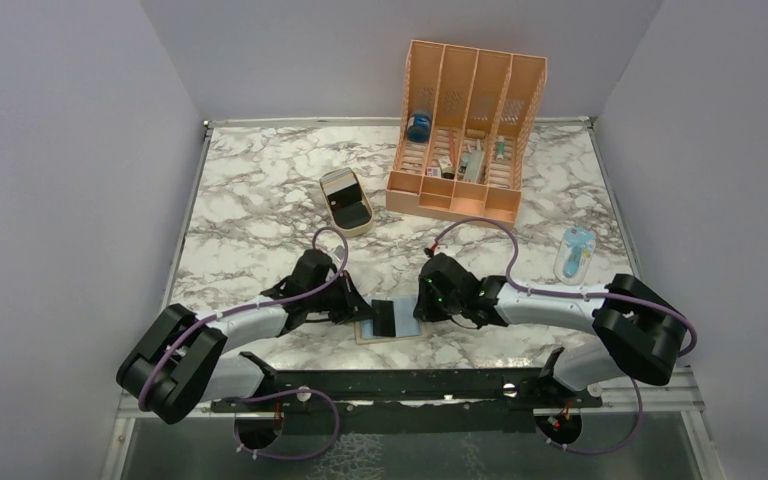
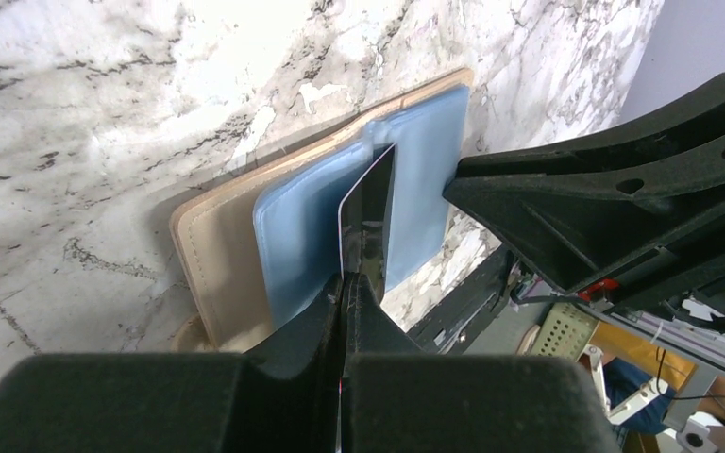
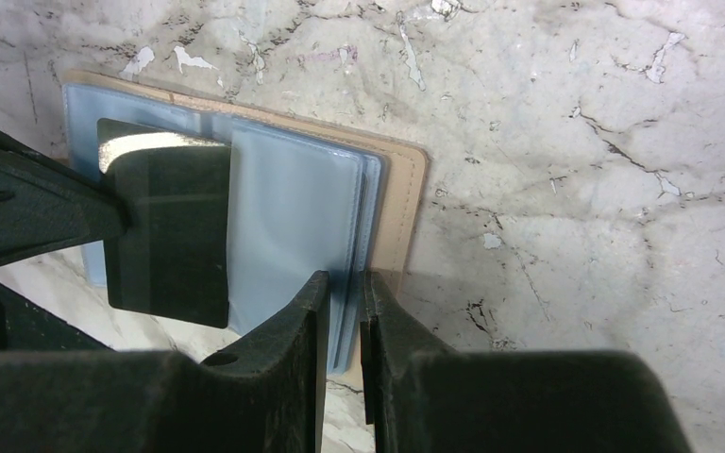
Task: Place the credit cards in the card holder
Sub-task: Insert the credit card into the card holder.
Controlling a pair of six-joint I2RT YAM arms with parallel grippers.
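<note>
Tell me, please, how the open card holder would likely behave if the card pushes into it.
Probably floppy: the card holder has thin, soft-looking blue pockets that may buckle. It lies flat and looks light, so it would likely slide on the marble table without the right gripper pinching its edge.

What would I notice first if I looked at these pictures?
At the near middle of the marble table, the left end effector pinches a black card over the open card holder, whose blue pocket the right end effector grips. A tall orange organizer stands at the far edge.
</note>
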